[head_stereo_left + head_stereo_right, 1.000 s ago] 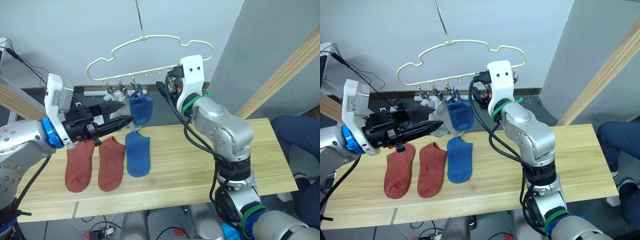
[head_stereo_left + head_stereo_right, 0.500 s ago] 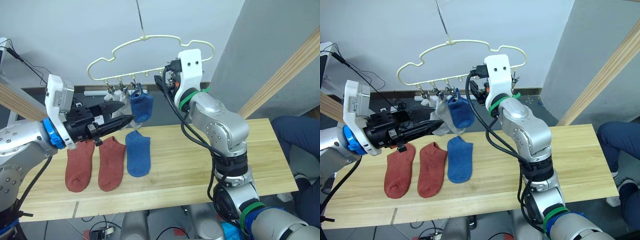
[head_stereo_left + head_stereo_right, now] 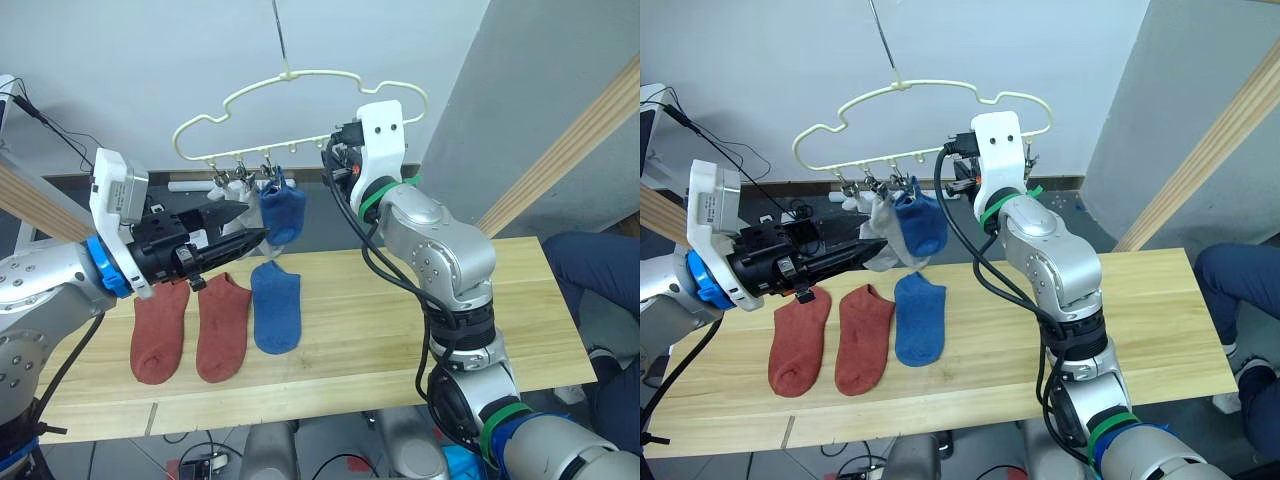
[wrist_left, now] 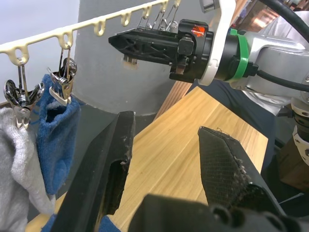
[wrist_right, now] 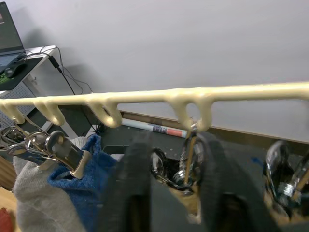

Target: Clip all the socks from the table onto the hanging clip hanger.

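A pale yellow wire clip hanger [image 3: 300, 110] with a bumpy cloud-like outline is seen hung by its thin metal hook above the back edge of the light wooden plank desk [image 3: 400, 330]. On its lower bar, light grey sock fabric [image 3: 883, 232] and a blue ankle sock [image 3: 283, 215] are held by neighbouring metal clips [image 4: 63, 79], the two hanging side by side and touching.

Three socks are laid flat on the desk in a row: two rust-red socks [image 3: 160, 330] [image 3: 224, 325] and, just beside them, a second blue sock [image 3: 275, 308].

The left end effector [image 3: 245, 225] is held level in front of the hung socks, its black fingers [image 4: 108, 169] spread apart with nothing between them. The right end effector [image 5: 171, 179] is raised to the hanger's bar, with one empty metal clip [image 5: 186, 159] lying between its two fingers; whether that clip is pinched cannot be told.
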Controlling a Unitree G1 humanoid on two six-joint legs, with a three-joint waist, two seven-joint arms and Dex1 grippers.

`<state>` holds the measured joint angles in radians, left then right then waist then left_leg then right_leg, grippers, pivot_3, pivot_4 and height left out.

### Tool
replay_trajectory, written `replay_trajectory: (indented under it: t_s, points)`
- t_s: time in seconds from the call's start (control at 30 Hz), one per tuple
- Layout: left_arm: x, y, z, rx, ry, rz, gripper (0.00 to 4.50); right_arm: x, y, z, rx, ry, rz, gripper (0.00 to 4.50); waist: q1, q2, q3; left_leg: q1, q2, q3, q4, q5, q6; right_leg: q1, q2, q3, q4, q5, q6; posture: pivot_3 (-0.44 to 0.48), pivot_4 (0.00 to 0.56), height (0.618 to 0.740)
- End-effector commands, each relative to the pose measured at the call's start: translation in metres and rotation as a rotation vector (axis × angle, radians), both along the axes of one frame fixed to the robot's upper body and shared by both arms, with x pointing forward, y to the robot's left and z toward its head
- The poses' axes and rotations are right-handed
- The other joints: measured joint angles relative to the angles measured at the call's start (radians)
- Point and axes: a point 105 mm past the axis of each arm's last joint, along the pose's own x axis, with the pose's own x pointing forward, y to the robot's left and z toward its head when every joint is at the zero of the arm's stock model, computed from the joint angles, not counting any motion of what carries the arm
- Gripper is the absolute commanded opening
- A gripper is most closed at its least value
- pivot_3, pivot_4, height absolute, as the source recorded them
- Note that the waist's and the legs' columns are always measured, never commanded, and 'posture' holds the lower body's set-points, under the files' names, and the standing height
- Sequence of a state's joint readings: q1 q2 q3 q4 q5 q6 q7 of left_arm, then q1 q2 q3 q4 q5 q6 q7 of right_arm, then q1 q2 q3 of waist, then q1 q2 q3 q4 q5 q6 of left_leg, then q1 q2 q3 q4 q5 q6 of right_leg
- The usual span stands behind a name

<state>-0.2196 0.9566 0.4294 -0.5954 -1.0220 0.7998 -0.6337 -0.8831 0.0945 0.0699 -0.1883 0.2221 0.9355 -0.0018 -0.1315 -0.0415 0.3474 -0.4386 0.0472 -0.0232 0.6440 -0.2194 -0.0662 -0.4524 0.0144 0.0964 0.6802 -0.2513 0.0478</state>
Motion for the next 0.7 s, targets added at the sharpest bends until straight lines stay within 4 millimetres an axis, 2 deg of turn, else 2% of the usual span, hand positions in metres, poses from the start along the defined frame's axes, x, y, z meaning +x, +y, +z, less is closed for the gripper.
replay_trajectory:
  t_s: [0.03,0.07,0.23,0.37,0.43,0.5,0.53,0.7]
  points:
    - [-0.006,-0.003,0.004,0.017,-0.038,-0.006,2.41,-0.003,0.002,0.016,0.022,-0.055,0.004,0.22,0.0,0.0,0.0,0.0,0.0,0.0,0.0,0.0,0.0,0.0,0.0,0.0,0.0,0.0,0.0,-0.122,0.335,0.74]
    - [-0.006,-0.004,0.002,0.023,-0.034,-0.005,2.41,-0.003,0.002,0.016,0.024,-0.056,0.002,0.02,0.0,0.0,0.0,0.0,0.0,0.0,0.0,0.0,0.0,0.0,0.0,0.0,0.0,0.0,0.0,-0.122,0.335,0.74]
    - [-0.006,-0.005,-0.009,0.044,-0.012,0.016,2.41,-0.002,0.002,0.018,0.029,-0.06,-0.002,0.01,0.001,0.0,0.0,0.0,0.0,0.0,0.0,0.0,0.0,0.0,0.0,0.0,0.0,0.0,0.0,-0.122,0.329,0.74]
    - [0.002,0.0,-0.024,0.089,0.037,0.11,2.41,-0.003,0.001,0.02,0.032,-0.065,-0.006,0.01,0.002,0.0,0.0,0.0,0.0,0.0,0.0,0.0,0.0,0.0,0.0,0.0,0.0,0.0,0.0,-0.123,0.327,0.74]
    - [0.01,0.007,-0.04,0.113,0.129,0.199,2.41,-0.002,0.0,0.02,0.032,-0.066,-0.009,0.01,0.002,0.0,0.0,0.0,0.0,0.0,0.0,0.0,0.0,0.0,0.0,0.0,0.0,0.0,0.0,-0.123,0.327,0.74]
    - [0.012,0.01,-0.069,0.165,0.271,0.25,2.41,-0.003,0.0,0.02,0.031,-0.066,-0.01,0.01,0.002,0.0,0.0,0.0,0.0,0.0,0.0,0.0,0.0,0.0,0.0,0.0,0.0,0.0,0.0,-0.125,0.327,0.74]
    - [0.012,0.009,-0.078,0.172,0.313,0.255,2.41,-0.003,0.0,0.02,0.031,-0.066,-0.01,0.01,0.002,0.0,0.0,0.0,0.0,0.0,0.0,0.0,0.0,0.0,0.0,0.0,0.0,0.0,0.0,-0.128,0.327,0.74]
    - [0.023,0.008,-0.102,0.213,0.304,0.348,2.41,-0.003,-0.001,0.02,0.031,-0.068,-0.013,0.01,0.004,0.0,0.0,-0.001,0.0,0.0,0.0,0.0,0.0,0.0,0.0,0.0,0.0,0.0,0.0,-0.131,0.327,0.74]
